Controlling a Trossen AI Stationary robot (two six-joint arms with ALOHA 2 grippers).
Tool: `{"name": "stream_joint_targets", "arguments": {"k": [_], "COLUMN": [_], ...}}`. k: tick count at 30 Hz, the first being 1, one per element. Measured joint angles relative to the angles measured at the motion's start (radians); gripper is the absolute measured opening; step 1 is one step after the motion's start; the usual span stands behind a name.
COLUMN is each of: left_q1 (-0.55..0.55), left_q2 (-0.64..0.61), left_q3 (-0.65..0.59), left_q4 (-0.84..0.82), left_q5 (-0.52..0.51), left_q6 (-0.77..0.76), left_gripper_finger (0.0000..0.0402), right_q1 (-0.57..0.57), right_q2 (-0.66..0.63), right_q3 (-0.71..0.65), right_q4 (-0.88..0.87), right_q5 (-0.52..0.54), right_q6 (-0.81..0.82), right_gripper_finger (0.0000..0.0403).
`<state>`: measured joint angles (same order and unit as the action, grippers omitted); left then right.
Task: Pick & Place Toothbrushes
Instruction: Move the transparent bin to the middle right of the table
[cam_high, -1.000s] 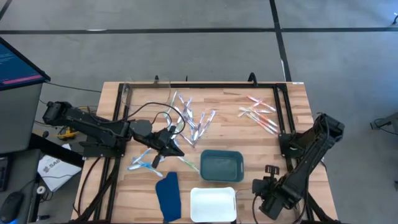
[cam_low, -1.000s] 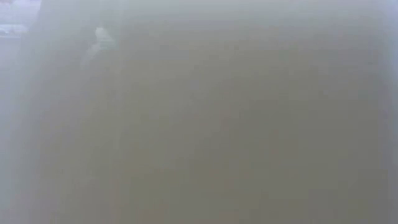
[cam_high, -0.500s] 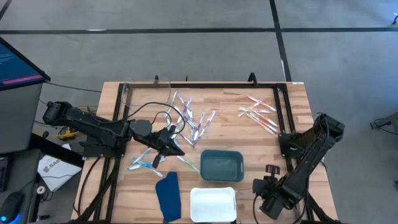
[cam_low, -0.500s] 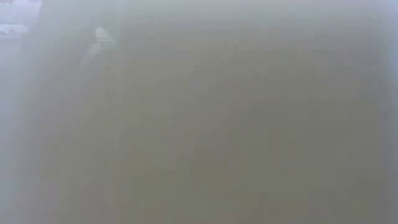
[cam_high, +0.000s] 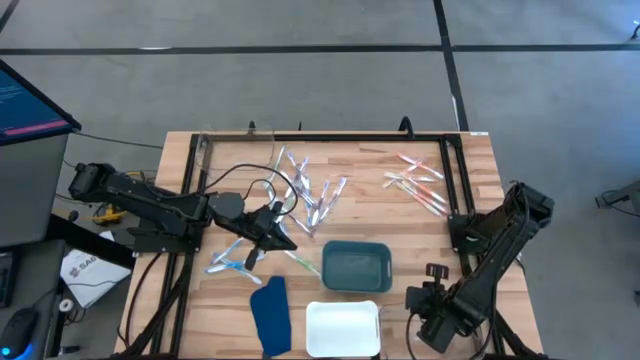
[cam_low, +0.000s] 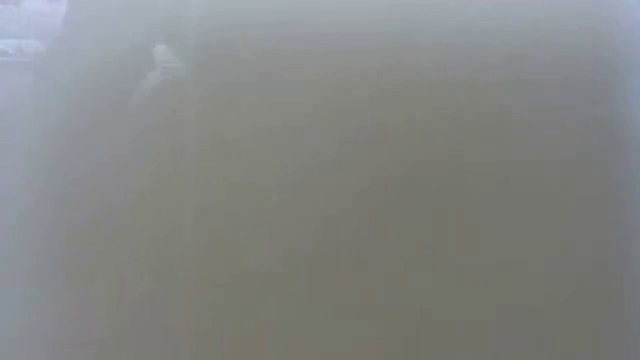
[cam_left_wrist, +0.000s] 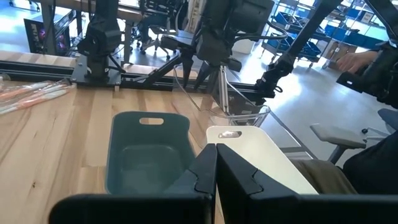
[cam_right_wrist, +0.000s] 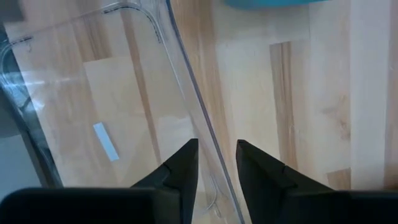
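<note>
Right wrist view: right tool (cam_right_wrist: 216, 163) part open above clear tray (cam_right_wrist: 194, 93) rim; left tool (cam_left_wrist: 216, 155) fingers together.

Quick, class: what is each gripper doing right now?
Left gripper: shut, nothing visibly held.
Right gripper: fingers part open above the clear tray rim; not gripping it.

So there's a light wooden butcher-block table (cam_high: 400, 215) with a black metal frame (cam_high: 330, 137) running round its far part. On it sit a teal plastic tray with a handle slot (cam_high: 354, 267), a white rectangular tray (cam_high: 342, 328) just in front of that, and a dark blue flat cloth-like piece (cam_high: 271, 313) beside the white one. A clear plastic tray (cam_right_wrist: 81, 93) sits near the table's right front corner. Monitor (cam_high: 28, 100) off left.
</note>
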<state>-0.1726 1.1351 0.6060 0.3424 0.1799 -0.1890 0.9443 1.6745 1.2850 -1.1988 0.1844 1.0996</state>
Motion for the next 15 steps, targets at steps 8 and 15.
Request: {"name": "stream_joint_targets", "arguments": {"k": [8,15], "left_q1": [0.0,0.0], "left_q2": [0.0,0.0], "left_q3": [0.0,0.0], "left_q4": [0.0,0.004], "left_q5": [0.0,0.0], "left_q6": [0.0,-0.001], "left_gripper_finger": [0.0002,0.0002], "right_q1": [0.003,0.005], "right_q2": [0.056,0.064], "right_q3": [-0.017,-0.054], "right_q4": [0.003,0.008], "right_q5": [0.0,-0.003], "right_q6": [-0.003,-0.002], "right_gripper_finger": [0.0102,0.0102]}}
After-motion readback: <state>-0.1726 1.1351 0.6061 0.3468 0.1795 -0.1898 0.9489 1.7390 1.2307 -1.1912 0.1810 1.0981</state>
